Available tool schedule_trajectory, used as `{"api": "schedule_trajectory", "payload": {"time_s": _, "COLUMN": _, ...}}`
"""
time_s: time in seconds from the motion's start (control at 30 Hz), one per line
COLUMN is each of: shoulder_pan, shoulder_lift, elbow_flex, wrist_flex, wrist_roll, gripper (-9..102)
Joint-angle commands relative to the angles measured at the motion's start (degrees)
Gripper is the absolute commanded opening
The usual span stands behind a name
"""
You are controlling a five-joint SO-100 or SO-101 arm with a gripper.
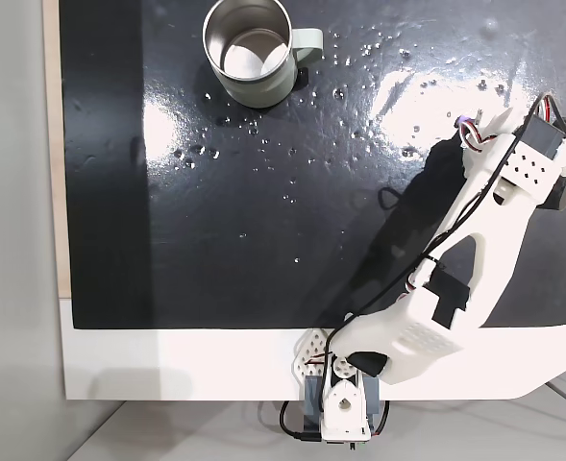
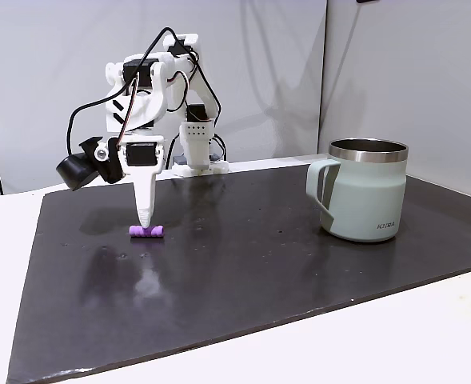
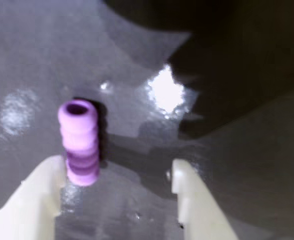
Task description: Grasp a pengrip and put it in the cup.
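Cup (image 2: 363,192) reads "KUMA"; open pincer (image 3: 114,175) beside pengrip (image 3: 79,141).

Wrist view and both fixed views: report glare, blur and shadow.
Wrist view: soft, blurred; a white glare patch on the mat right of the pengrip, dark shadow upper right. Top-down fixed view: broad sheen and bright specks across the mat near the cup. Side fixed view: sharp, even light, faint arm shadows on the wall.

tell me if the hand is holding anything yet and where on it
Nothing is held. The hand is open and low over the mat, and the pengrip lies beside the inner edge of the left finger in the wrist view, not clamped.
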Motion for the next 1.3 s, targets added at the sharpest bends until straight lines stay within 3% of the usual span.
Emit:
{"api": "schedule_trajectory", "payload": {"time_s": 0.0, "shoulder_pan": -0.18, "shoulder_lift": 0.09, "elbow_flex": -4.22, "wrist_flex": -1.41, "wrist_roll": -1.23, "gripper": 26}}
{"api": "schedule_trajectory", "payload": {"time_s": 0.23, "shoulder_pan": 0.09, "shoulder_lift": -4.04, "elbow_flex": -4.66, "wrist_flex": -4.57, "wrist_roll": -2.02, "gripper": 22}}
{"api": "schedule_trajectory", "payload": {"time_s": 0.47, "shoulder_pan": 0.18, "shoulder_lift": -6.15, "elbow_flex": -6.86, "wrist_flex": -4.92, "wrist_roll": -2.11, "gripper": 0}}
{"api": "schedule_trajectory", "payload": {"time_s": 0.8, "shoulder_pan": 0.62, "shoulder_lift": -4.04, "elbow_flex": -8.79, "wrist_flex": -1.93, "wrist_roll": -1.93, "gripper": 0}}
{"api": "schedule_trajectory", "payload": {"time_s": 1.27, "shoulder_pan": -6.33, "shoulder_lift": 15.03, "elbow_flex": -17.75, "wrist_flex": 6.50, "wrist_roll": 2.81, "gripper": 0}}
